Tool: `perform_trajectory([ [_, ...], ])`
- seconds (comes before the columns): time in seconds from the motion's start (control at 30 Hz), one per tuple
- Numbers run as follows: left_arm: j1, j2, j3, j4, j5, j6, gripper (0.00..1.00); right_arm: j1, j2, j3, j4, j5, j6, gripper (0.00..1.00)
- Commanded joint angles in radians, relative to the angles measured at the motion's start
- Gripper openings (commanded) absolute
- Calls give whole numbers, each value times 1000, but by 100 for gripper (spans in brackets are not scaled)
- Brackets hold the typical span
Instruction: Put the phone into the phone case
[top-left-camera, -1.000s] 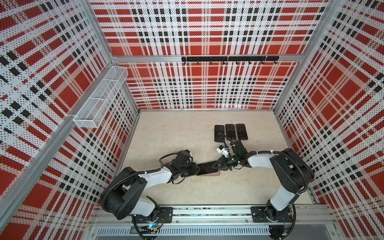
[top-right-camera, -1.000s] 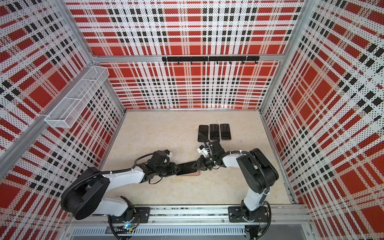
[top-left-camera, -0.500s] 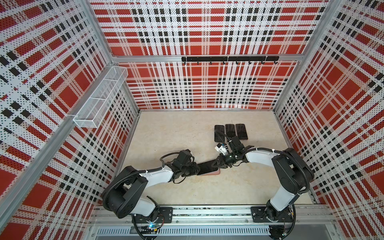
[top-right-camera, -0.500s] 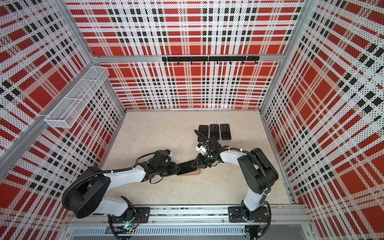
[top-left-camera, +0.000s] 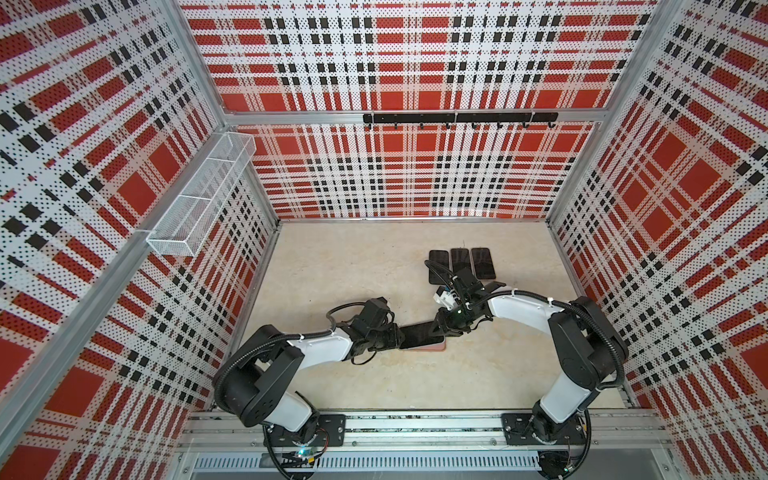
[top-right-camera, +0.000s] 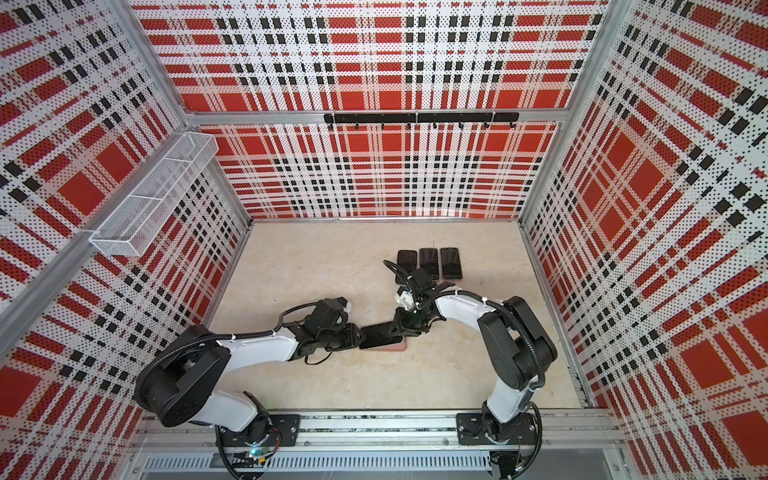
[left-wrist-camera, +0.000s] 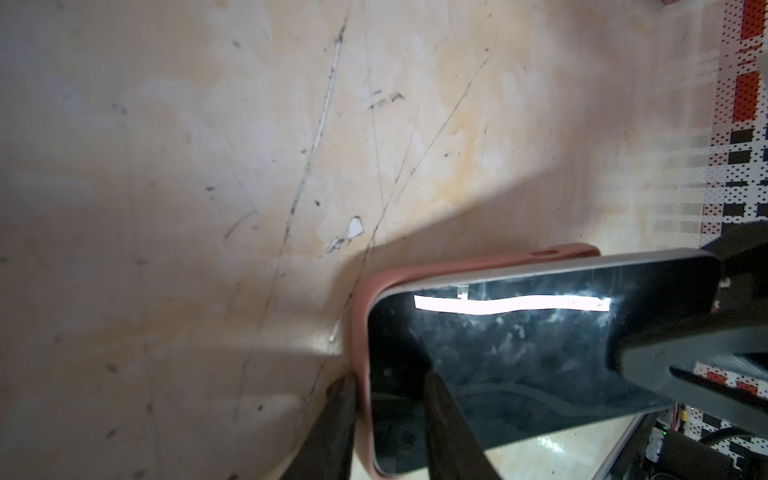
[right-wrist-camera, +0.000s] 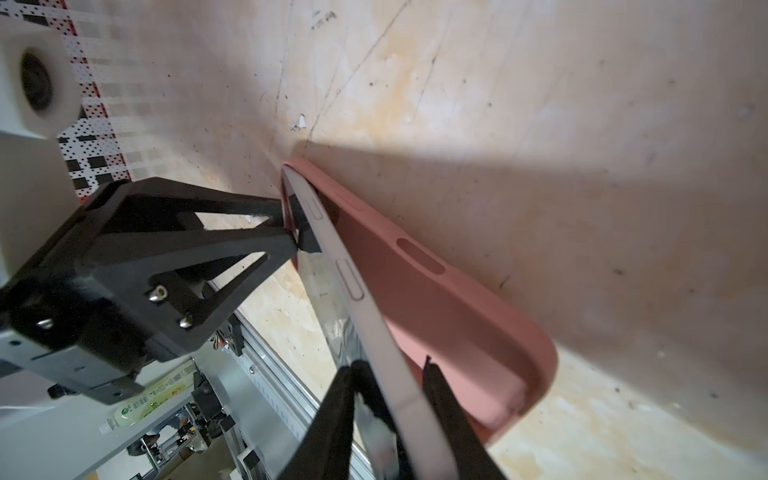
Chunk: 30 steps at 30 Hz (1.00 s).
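Red plaid walls (top-left-camera: 415, 174), scuffed beige floor (top-left-camera: 353, 270).

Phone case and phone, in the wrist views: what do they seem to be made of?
Phone case: pink, matte, likely silicone or soft plastic; rounded moulded rim, no glare. Phone: glossy glass front, since it mirrors a bright light strip; pale, satin side band with buttons, probably metal, though painted plastic cannot be excluded.
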Motion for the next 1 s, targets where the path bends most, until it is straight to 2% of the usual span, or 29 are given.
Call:
perform_trajectory([
  [0.0,-27,44,-8,-39,26,18,30,15,2,4,-103,134,-46,32],
  [0.3,-39,63,4,-39,23,14,28,15,-5,27,-149,166,-50,44],
  [0.67,-50,70,15,-36,22,-10,25,27,-31,9,-173,173,-5,42],
  [0.93,-77,71,4,24,58,-71,29,50,-19,-31,-118,137,42,41],
  [0.97,-80,69,1,27,59,-77,29,51,-16,-38,-101,128,79,41],
])
